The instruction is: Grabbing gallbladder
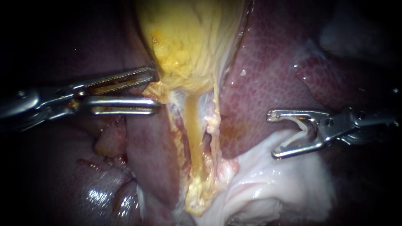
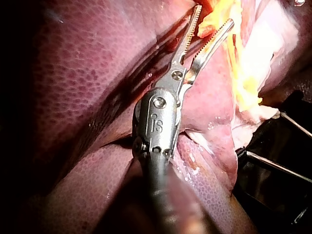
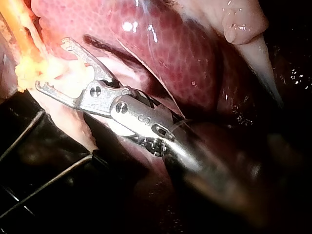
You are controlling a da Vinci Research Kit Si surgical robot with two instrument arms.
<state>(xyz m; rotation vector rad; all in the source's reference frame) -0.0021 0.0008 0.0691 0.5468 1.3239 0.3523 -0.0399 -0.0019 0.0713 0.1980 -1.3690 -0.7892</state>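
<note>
Gallbladder (image 1: 188, 42) hangs at the top middle of the endoscope view, a yellow, fibrous sac. It narrows downward into a yellowish strand (image 1: 193, 125) that runs between ragged pale edges. Dark red liver (image 1: 268, 75) lies on both sides of it.

From the left comes the left instrument (image 1: 155, 90). Its jaws stand open, with a clear gap between the serrated upper one and the smooth lower one. Their tips sit right at the gallbladder's left edge, where the sac begins to narrow. The upper tip looks to touch the yellow tissue, while the lower one lies just beside the strand's frayed border. The left wrist view shows the same spread, toothed jaws. Yellow-orange tissue shows at and just ahead of their tips but is not clamped from both sides.

The right instrument (image 1: 273, 134) enters from the right and is well apart from the gallbladder. Its jaws are also open and grip nothing. The upper one lies over the liver and the lower one over a glistening mound of pale tissue (image 1: 268, 180). The right wrist view confirms the gap, with the whitish tissue under the open jaws.
</note>
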